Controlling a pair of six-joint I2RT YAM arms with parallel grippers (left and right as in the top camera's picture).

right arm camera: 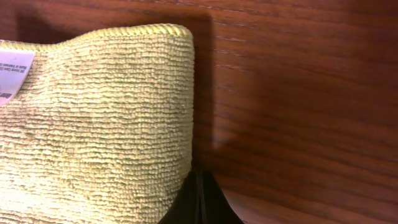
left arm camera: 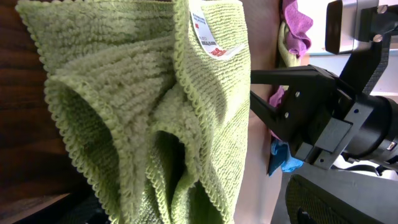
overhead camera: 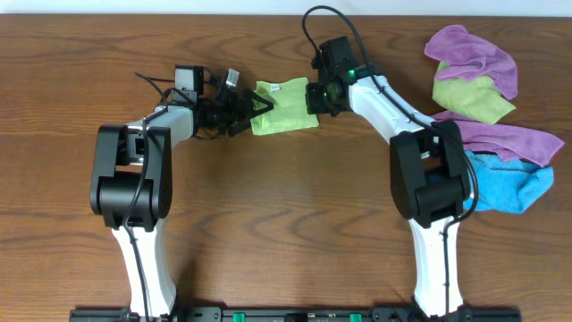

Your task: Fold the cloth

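Two dark fingers of the right gripper [right arm camera: 196,178] sit drawn together, just a hairline seam between them, tip right at the hem of the cloth [right arm camera: 99,124]. Whether any hem is caught, I can't tell. Lime-green pile spreads ahead and to one side of that tip, white tag [right arm camera: 13,74] showing, bare table [right arm camera: 298,93] on the other side. Across the cloth, the left gripper [overhead camera: 253,112] meets the opposite edge; its own camera shows only loose, bunched layers, and its fingers are wide apart, not clamped. It looks doubled into a small rectangle already; squaring, flattening and release are left, I'd judge. Far behind the right arm, spare cloths [overhead camera: 483,98] lie heaped.
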